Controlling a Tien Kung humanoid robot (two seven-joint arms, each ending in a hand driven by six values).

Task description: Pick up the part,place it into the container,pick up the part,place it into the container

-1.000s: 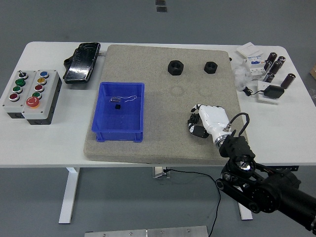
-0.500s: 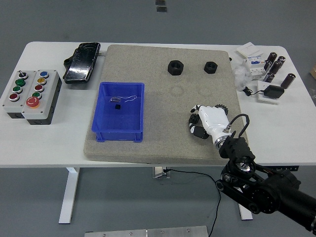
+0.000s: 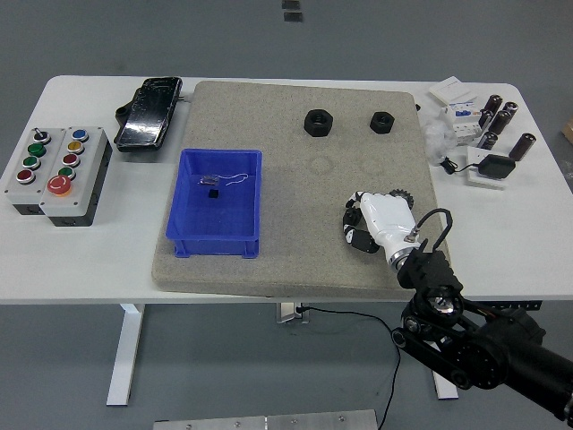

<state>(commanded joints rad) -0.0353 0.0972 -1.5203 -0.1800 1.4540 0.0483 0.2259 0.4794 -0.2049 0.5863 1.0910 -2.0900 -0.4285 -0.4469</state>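
Observation:
Two black hex nuts, one larger [image 3: 317,122] and one smaller [image 3: 383,122], lie at the far side of the tan mat [image 3: 295,260]. The blue container [image 3: 185,240] stands on the mat's left half with a tiny dark piece and a bit of wire inside. My right hand [image 3: 360,228], white-backed with black fingertips, rests low over the mat's near right part, well short of both nuts. Its fingers are curled under and a small black part shows in them. The left arm is out of the picture.
A grey button box [image 3: 55,172] and a black device [image 3: 149,112] sit left of the mat. White boxes, dark cylinders [image 3: 498,119] and a black adapter [image 3: 495,167] crowd the table's far right corner.
My right hand has edged slightly toward the near edge and turned a little, so a dark part now shows at its right side. The nuts and the container have not moved.

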